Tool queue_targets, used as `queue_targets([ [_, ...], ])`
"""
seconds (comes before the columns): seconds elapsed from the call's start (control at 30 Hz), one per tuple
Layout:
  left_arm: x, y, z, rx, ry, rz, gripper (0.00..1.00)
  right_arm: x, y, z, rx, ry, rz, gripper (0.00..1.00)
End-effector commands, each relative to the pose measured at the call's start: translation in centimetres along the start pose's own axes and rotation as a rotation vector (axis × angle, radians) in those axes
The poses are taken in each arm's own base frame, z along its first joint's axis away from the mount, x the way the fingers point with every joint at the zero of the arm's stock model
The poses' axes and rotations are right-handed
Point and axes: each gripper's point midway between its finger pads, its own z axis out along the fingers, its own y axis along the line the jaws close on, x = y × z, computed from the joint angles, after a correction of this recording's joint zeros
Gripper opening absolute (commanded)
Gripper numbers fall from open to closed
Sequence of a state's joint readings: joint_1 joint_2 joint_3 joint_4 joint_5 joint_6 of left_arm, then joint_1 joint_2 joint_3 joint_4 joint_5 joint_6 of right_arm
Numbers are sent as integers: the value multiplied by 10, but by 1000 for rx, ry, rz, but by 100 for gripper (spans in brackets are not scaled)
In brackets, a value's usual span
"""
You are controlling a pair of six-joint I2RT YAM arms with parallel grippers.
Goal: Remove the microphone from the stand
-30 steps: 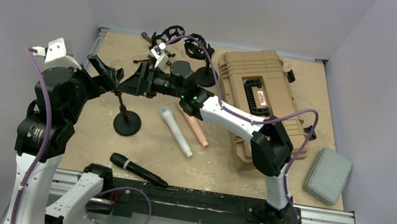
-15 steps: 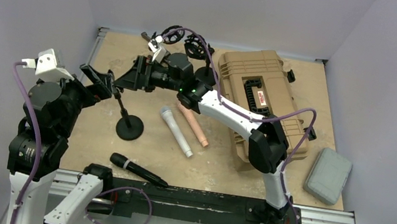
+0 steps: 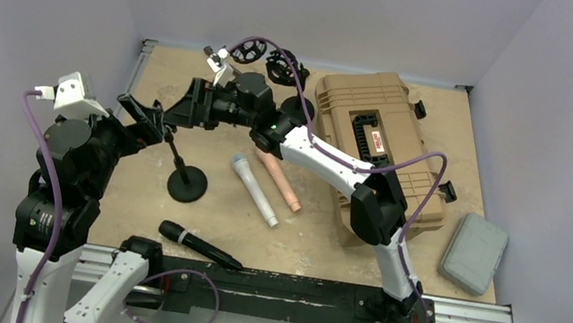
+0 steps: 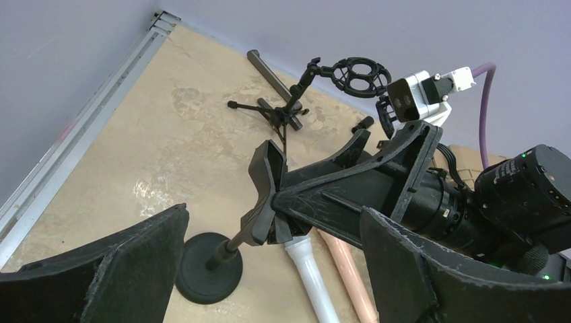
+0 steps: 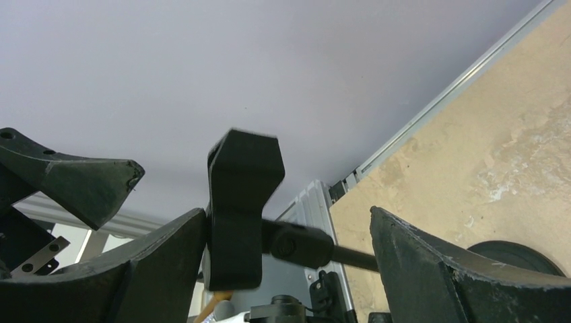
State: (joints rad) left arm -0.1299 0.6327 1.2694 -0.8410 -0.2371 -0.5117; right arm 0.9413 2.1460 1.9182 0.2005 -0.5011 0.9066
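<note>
Microphone stand (image 3: 185,183) sits left of centre on the tabletop (image 3: 315,234), with its rod tilted toward the left arm and its clip (image 4: 265,176) on top. Left pincer (image 4: 273,215) is spread wide, and the clip is ahead of its gap and apart from it. Right pincer (image 5: 286,214) is also wide and straddles the clip, which sits hard to one side of the gap; we cannot tell if they touch. We count three mics lying flat: white microphone (image 3: 255,190) just right of the stand base, peach microphone (image 3: 281,180) beside it, black microphone (image 3: 199,244) near the front rail. We cannot tell which one the task means. Tan hard case (image 3: 372,136) is on the right and grey case (image 3: 473,253) at the far right.
</note>
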Motion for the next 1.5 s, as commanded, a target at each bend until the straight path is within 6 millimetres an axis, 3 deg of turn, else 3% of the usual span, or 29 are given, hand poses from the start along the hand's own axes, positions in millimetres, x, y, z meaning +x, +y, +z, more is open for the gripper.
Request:
queue_targets([
  [0.0, -7, -4, 1, 21, -32, 4, 95, -11, 20, 0, -57, -5, -37, 86],
  [0.2, -6, -5, 1, 26, -30, 2, 95, -15, 33, -6, -92, -17, -42, 86],
  [0.37, -6, -6, 2, 33, -28, -1, 95, -10, 23, 0, -87, -5, -18, 86],
  [0.53, -7, -5, 1, 29, -35, 3, 94, 0, -11, 3, 21, 2, -25, 84],
  [0.67, -8, -4, 0, 25, -41, 6, 95, 20, -46, 0, 111, 22, -10, 83],
  [0.83, -7, -4, 1, 28, -37, 4, 95, 49, -77, 0, 176, 74, 8, 82],
  [1.07, -4, -2, 1, 23, -32, 7, 95, 67, -94, -13, 231, 80, 13, 81],
  [1.47, 0, -2, 2, 25, -23, 3, 94, 86, -127, -9, 279, 107, 25, 81],
])
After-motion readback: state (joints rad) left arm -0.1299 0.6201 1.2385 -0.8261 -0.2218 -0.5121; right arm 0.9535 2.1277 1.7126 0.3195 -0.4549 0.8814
